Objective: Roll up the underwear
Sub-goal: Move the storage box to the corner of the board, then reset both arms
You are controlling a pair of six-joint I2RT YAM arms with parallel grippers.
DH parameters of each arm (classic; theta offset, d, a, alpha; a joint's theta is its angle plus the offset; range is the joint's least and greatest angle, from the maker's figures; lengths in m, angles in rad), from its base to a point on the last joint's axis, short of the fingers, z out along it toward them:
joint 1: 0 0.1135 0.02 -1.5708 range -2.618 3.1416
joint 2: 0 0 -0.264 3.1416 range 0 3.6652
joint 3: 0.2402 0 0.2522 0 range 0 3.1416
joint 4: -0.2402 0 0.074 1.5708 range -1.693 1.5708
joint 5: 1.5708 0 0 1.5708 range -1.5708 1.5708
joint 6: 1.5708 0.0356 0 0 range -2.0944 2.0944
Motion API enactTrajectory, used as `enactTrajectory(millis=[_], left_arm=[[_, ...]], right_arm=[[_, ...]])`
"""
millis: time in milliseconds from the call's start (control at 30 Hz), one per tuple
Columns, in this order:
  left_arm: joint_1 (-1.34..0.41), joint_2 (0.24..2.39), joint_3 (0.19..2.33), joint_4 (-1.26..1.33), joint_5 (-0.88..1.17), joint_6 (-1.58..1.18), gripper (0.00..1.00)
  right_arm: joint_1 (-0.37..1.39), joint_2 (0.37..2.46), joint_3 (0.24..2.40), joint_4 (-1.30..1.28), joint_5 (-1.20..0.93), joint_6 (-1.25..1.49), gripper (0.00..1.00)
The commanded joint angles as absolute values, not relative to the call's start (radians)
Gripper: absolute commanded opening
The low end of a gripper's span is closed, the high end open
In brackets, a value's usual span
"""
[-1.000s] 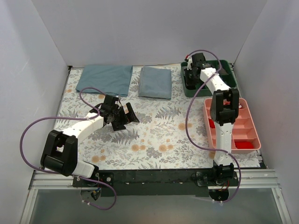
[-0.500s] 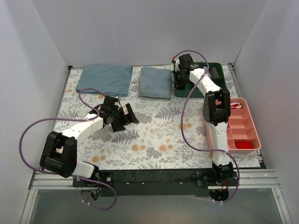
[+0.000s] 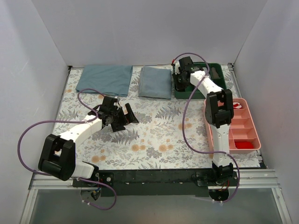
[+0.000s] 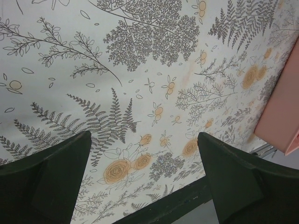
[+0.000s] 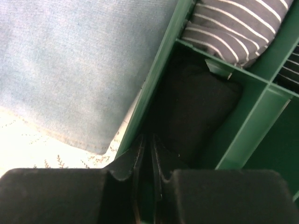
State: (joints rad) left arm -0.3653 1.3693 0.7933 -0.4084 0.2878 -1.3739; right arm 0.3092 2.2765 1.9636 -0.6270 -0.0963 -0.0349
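The underwear (image 5: 196, 112) is a soft black bundle at centre frame, in a compartment of the green tray (image 5: 160, 70). Striped fabric (image 5: 238, 23) fills the next compartment, upper right. My right gripper (image 5: 145, 147) is closed almost together at the bundle's edge; whether it pinches fabric I cannot tell. My left gripper (image 4: 145, 186) is spread wide above the floral cloth (image 4: 140, 70).

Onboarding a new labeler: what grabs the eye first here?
The right gripper, jaws shut, is down at the green tray at the far right, close to black fabric in one compartment. The left gripper hangs open over the floral cloth, mid-left. A pink tray sits at the right edge.
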Motion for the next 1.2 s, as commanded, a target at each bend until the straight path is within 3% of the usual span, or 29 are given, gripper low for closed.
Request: enactTrajectory(millis=[0, 167, 267, 400, 467, 867, 1167], left_arm=[[-0.36, 1.313, 0.793, -0.394, 0.285, -1.378, 0.98], [-0.36, 1.305, 0.819, -0.39, 0.296, -1.364, 0.98], [-0.36, 1.293, 0.85, -0.38, 0.313, -1.35, 0.98], [-0.36, 1.247, 0.879, -0.367, 0.31, -1.315, 0.98], [-0.36, 1.2, 0.874, -0.348, 0.27, -1.313, 0.98], [-0.36, 1.097, 0.89, -0.35, 0.242, -1.308, 0.98], [-0.36, 1.054, 0.853, -0.341, 0.27, -1.31, 0.98]], right_arm=[[0.324, 2.178, 1.942, -0.622, -0.035, -0.067, 0.18], [0.324, 2.07, 1.902, -0.523, 0.109, -0.045, 0.29], [0.324, 1.968, 1.838, -0.454, 0.115, -0.02, 0.48], [0.324, 1.801, 1.596, -0.348, 0.074, 0.017, 0.88], [0.325, 1.718, 1.53, -0.333, 0.031, 0.028, 0.93], [0.377, 1.203, 0.93, -0.282, 0.081, 0.19, 0.99], [0.383, 1.005, 0.816, -0.426, 0.113, 0.293, 0.98]])
